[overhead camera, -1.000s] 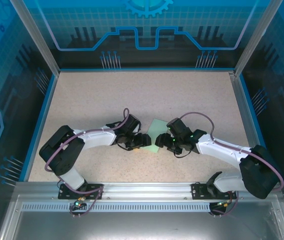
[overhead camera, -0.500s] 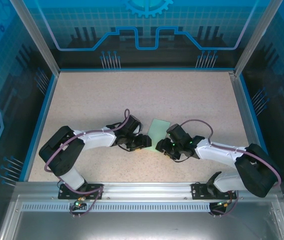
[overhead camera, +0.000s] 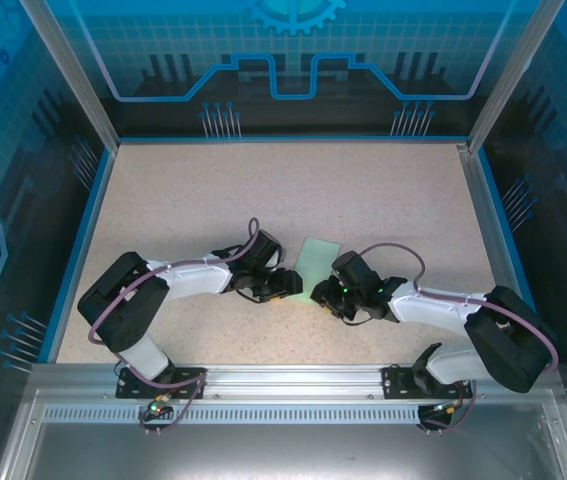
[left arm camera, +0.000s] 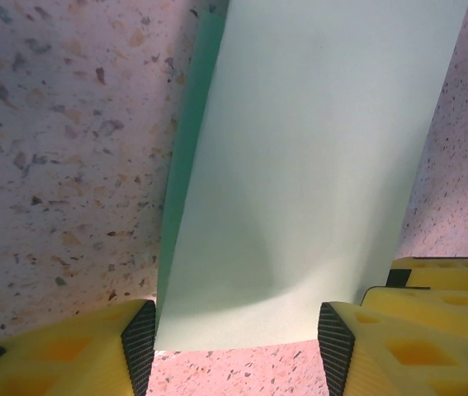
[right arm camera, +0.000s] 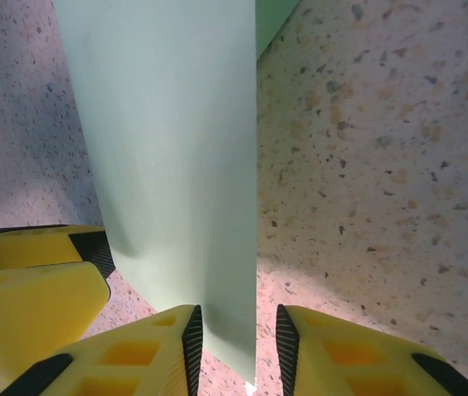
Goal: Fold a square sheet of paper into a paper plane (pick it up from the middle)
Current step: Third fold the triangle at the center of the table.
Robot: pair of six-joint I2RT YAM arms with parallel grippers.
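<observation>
Low in the left wrist view, the left gripper (left arm camera: 238,342) stands open, its yellow fingers (left arm camera: 68,359) flanking the near end of the pale green sheet of paper (left arm camera: 300,181). In the right wrist view, the right gripper (right arm camera: 239,338) is narrowly parted, the sheet's long edge running between its jaws, unclamped. From above, the sheet lies just below centre frame on the speckled table (overhead camera: 263,190).

A beige speckled counter (overhead camera: 293,190) with a blue rim (overhead camera: 283,139) sits evenly lit inside blue-tinted clear panels (overhead camera: 293,60) printed with circuit lines and a gear, framed by aluminium posts (overhead camera: 68,70), a slotted metal rail (overhead camera: 283,412) along its near edge.
</observation>
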